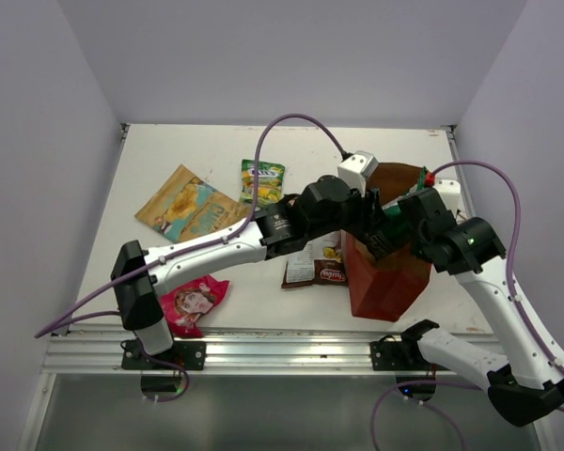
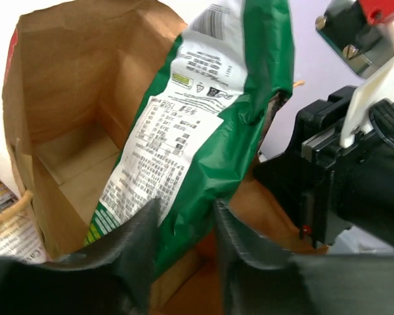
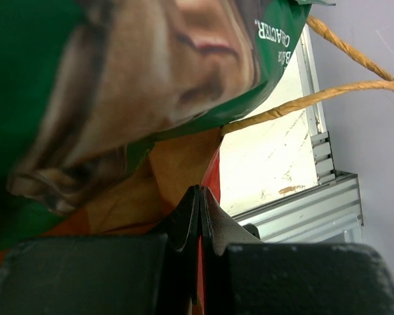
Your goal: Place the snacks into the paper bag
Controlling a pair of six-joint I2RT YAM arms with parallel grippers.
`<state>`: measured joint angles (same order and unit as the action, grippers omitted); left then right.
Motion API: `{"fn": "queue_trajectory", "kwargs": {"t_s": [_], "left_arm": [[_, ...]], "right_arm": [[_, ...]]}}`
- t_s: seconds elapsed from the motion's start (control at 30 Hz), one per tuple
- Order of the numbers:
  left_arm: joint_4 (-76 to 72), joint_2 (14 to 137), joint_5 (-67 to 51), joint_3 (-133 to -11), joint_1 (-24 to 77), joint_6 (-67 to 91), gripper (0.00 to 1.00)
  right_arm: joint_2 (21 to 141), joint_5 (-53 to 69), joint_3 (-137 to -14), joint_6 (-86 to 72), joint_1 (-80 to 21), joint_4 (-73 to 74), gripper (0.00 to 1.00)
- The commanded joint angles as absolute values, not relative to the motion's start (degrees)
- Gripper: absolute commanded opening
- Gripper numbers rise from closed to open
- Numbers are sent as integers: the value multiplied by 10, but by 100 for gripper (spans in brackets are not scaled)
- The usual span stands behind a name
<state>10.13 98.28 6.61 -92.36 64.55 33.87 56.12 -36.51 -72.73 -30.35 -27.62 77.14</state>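
Note:
The reddish-brown paper bag point(image 1: 387, 277) stands open at the right of the table. The dark green packet point(image 2: 203, 131) leans tilted in the bag's mouth, its lower end down inside the brown interior point(image 2: 72, 98). My left gripper point(image 2: 187, 223) is over the mouth, open, with the packet's edge between its fingers. My right gripper point(image 3: 201, 197) is shut on the bag's rim point(image 3: 177, 164), with the green packet point(image 3: 85, 79) just above it. The tan-and-teal point(image 1: 186, 205), green-yellow point(image 1: 261, 180), pink-red point(image 1: 195, 303) and white-and-brown point(image 1: 318, 263) packets lie on the table.
The bag's twisted handles point(image 3: 315, 98) stick out towards the table's right edge. An aluminium rail point(image 1: 291, 349) runs along the near edge. Both arms crowd over the bag, and the left arm point(image 1: 216, 249) spans the table above the white-and-brown packet.

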Motion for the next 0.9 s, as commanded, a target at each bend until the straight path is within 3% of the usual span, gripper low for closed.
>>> {"fn": "queue_trajectory", "kwargs": {"t_s": [0.0,0.03,0.13,0.43,0.67,0.7,0.77,0.8,0.83,0.87], "left_arm": [[95,1008,47,-958,651,337,38],[101,1018,46,-967,650,336,23],[146,1054,54,-1020,651,339,0],[209,1015,201,-1019,650,397,0],[225,979,201,-973,650,420,0],[225,984,195,-975,650,417,8],[215,991,176,-984,651,397,66],[204,989,171,-985,652,385,66],[181,985,173,-988,654,373,78],[170,981,184,-988,657,360,81]], "right_arm": [[560,-358,-726,-302,-275,791,0],[560,-358,-726,-302,-276,791,0],[560,-359,-728,-303,-275,792,0],[553,-364,-729,-305,-275,797,0],[554,-359,-729,-303,-275,793,0],[554,-360,-729,-302,-275,794,0],[553,-357,-729,-302,-275,794,0],[553,-356,-729,-302,-275,795,0],[552,-355,-729,-302,-275,795,0],[552,-355,-728,-302,-275,794,0]]}}
